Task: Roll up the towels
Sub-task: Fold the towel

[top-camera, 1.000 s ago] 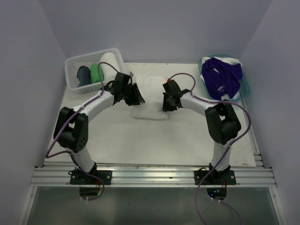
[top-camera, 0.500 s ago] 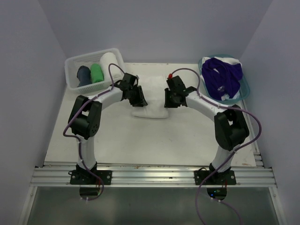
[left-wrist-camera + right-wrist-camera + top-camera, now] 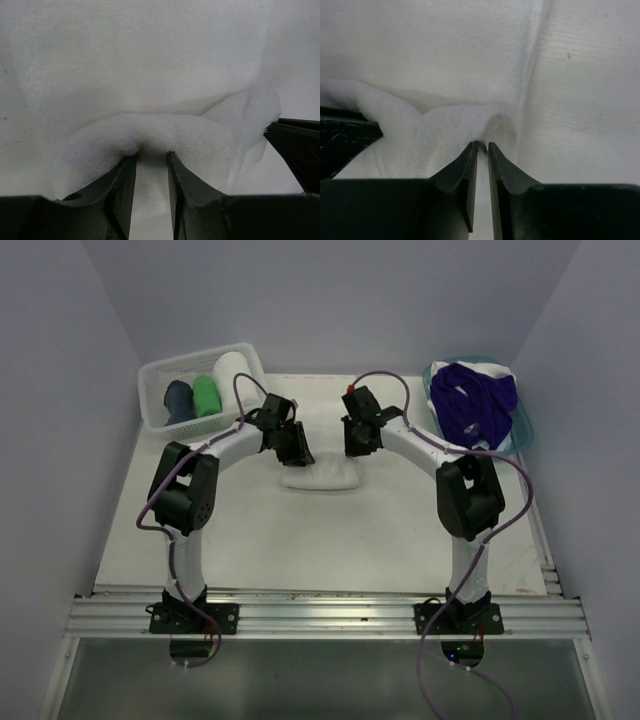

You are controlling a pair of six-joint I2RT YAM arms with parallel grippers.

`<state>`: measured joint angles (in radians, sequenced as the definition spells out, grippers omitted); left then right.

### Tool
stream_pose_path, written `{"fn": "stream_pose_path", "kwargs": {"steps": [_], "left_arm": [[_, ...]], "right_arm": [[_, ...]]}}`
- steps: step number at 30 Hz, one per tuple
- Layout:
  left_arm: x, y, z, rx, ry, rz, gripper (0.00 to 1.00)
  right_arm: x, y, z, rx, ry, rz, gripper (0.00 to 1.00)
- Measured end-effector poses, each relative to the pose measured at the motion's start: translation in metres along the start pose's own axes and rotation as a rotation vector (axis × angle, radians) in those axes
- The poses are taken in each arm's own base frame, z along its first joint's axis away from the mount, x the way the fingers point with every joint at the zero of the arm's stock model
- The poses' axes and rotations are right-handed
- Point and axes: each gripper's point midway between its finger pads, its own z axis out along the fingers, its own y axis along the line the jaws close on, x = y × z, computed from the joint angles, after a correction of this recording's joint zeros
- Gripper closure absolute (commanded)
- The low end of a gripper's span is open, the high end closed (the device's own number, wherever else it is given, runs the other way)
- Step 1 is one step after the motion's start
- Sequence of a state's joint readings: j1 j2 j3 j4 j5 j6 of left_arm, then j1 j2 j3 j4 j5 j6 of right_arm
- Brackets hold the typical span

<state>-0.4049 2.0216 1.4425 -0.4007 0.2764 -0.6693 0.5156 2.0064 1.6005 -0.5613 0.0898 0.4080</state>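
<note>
The towel (image 3: pixel 320 477) lies in the upper middle of the top view, a thick white terry slab, partly folded, on a matt off-white table (image 3: pixel 300 540) closed in by pale lilac walls. In both wrist views its near edge is bunched into a soft, fuzzy ridge that humps up over the fingertips. The left gripper (image 3: pixel 294 450) is clenched on that ridge from the left, its dark, curved fingers (image 3: pixel 125 185) set a narrow slot apart with cloth pinched at the tips. The right gripper (image 3: pixel 353 444) hovers empty just above the same ridge at the right, its fingers (image 3: pixel 462 175) almost touching. The two white arms arch up from their bases at the frame's bottom and bend inward, so the grippers face each other across the towel. In the upper left stands a slotted white basket (image 3: pixel 190 355) holding a navy roll (image 3: pixel 179 400), a green roll (image 3: pixel 206 395) and a white roll (image 3: pixel 232 375) side by side. In the upper right a light blue tub (image 3: pixel 524 430) holds a crumpled purple towel (image 3: pixel 475 400). A ribbed metal rail (image 3: pixel 320 615) runs along the table's near edge.
</note>
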Motion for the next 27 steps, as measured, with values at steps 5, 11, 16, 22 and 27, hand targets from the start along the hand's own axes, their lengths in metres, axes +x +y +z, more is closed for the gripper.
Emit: {"fn": "stream_pose_path", "kwargs": {"steps": [5, 11, 16, 22, 27], "left_arm": [[0.000, 0.001, -0.001, -0.004, 0.004, -0.002, 0.66], [-0.001, 0.003, -0.001, -0.006, 0.004, -0.007, 0.66], [-0.002, 0.004, -0.002, -0.005, 0.003, -0.011, 0.66], [-0.002, 0.004, -0.002, -0.005, 0.004, -0.012, 0.66], [-0.002, 0.004, -0.002, -0.005, 0.004, -0.011, 0.65]], "right_arm": [[0.009, -0.021, -0.015, 0.090, -0.004, 0.003, 0.73], [0.003, -0.030, -0.046, 0.115, -0.060, 0.019, 0.72], [-0.013, -0.013, -0.061, 0.053, -0.126, -0.001, 0.72], [-0.007, 0.015, -0.035, -0.047, -0.083, -0.055, 0.72], [0.014, 0.013, 0.018, -0.030, -0.002, -0.080, 0.73]]}}
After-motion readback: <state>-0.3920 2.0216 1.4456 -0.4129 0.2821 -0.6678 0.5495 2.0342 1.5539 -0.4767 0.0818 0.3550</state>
